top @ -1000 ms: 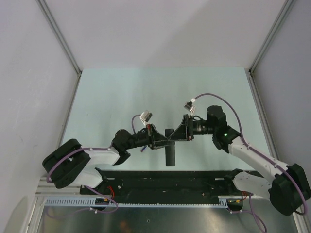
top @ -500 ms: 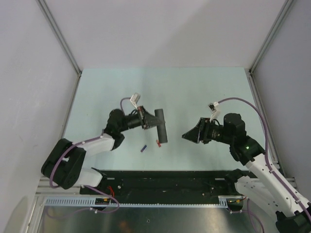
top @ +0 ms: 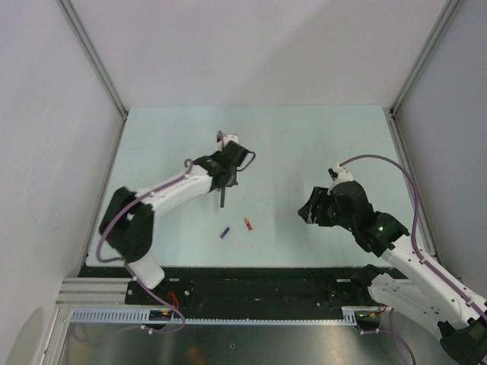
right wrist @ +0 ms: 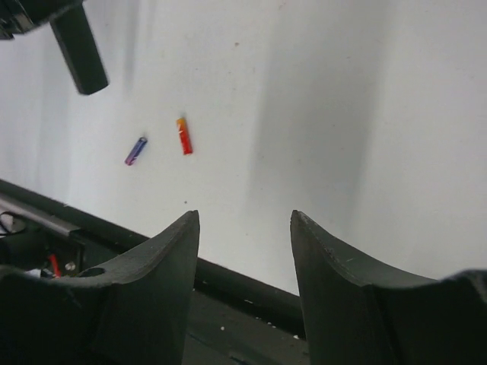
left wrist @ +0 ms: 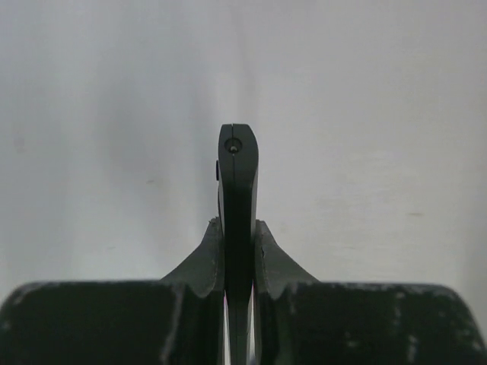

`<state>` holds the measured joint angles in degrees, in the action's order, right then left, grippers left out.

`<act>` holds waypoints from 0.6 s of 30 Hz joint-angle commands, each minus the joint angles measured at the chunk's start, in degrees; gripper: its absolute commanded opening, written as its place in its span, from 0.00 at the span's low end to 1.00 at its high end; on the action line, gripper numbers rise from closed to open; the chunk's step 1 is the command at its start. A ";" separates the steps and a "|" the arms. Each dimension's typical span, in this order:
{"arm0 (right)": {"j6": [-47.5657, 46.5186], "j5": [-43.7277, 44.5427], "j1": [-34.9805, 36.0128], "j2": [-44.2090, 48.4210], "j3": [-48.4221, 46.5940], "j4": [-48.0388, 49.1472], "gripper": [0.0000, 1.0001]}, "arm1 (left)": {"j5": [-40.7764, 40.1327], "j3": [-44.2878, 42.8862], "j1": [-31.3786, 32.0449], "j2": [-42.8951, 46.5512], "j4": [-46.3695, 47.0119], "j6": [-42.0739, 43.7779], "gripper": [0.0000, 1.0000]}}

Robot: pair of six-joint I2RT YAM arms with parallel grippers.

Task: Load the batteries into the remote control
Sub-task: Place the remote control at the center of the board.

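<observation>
Standing edge-on between the fingers of the left gripper [left wrist: 237, 228], the slim black rectangular remote control [left wrist: 237, 182] is clenched low on its body, its far end poking out free. In the top view it hangs off the surface near the middle of the pale green bench [top: 167, 152]. Nearer the arm bases lie two of the batteries, loose and a little apart: a tiny purple-blue cylindrical battery [top: 225, 232] and a tiny red-orange cylindrical battery [top: 248, 223], both flat on the bench and touching nothing. The other two batteries do not show. Whether any cell already sits in the remote control cannot be told, since only its narrow edge faces the wrist camera. The right gripper [right wrist: 243, 220] hovers off to the right, well apart from the remote control, jaws spread with nothing between them.

The step in hand looks like presenting the remote control for loading. To do it well, the left arm should probably turn the battery bay toward the right arm and hold it steady. The right gripper should then close across one battery's short width, fingers square to the cylinder so it cannot roll away.

No brand, label or writing can be read on anything.
</observation>
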<state>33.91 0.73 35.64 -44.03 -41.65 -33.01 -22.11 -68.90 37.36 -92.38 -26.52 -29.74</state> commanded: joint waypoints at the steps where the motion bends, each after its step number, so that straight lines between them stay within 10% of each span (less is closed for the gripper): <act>1: -1.30 7.27 1.72 -1.32 -2.65 -1.53 0.56 | -23.85 -10.26 2.98 -7.54 -19.70 6.44 0.00; 18: -1.13 6.30 2.15 3.24 -2.74 -4.25 0.61 | -20.35 -24.52 4.73 -31.36 -21.46 6.97 0.13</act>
<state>33.36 5.65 37.45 -43.16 -41.91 -36.40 -44.12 -90.04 41.52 -121.47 -46.63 -22.94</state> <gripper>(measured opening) 0.603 0.127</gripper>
